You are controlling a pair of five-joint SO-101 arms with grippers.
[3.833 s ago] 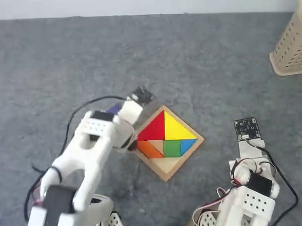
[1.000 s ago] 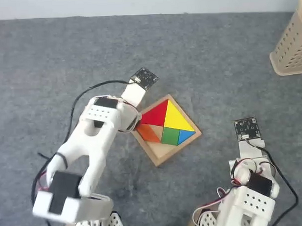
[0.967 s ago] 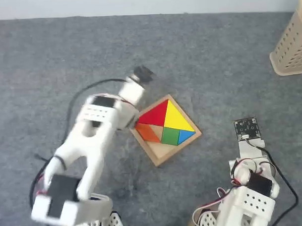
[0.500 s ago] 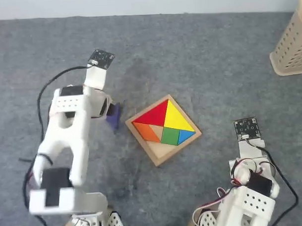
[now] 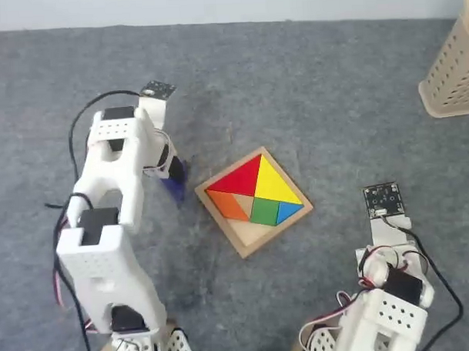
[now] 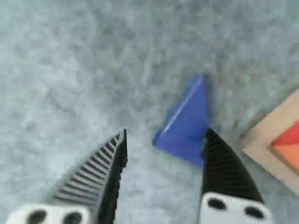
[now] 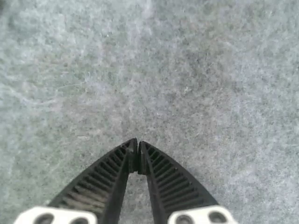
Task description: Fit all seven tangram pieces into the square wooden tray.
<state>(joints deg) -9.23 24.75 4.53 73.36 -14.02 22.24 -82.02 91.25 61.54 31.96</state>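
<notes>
While my left gripper (image 6: pixel 165 134) hangs over the grey carpet (image 5: pixel 308 88) with fingers spread, the blue triangle (image 6: pixel 187 123) lies between them, near one finger and just beside a corner of the wooden tray (image 5: pixel 245 244). My right gripper (image 7: pixel 138 142) is pressed together above the carpet.
</notes>
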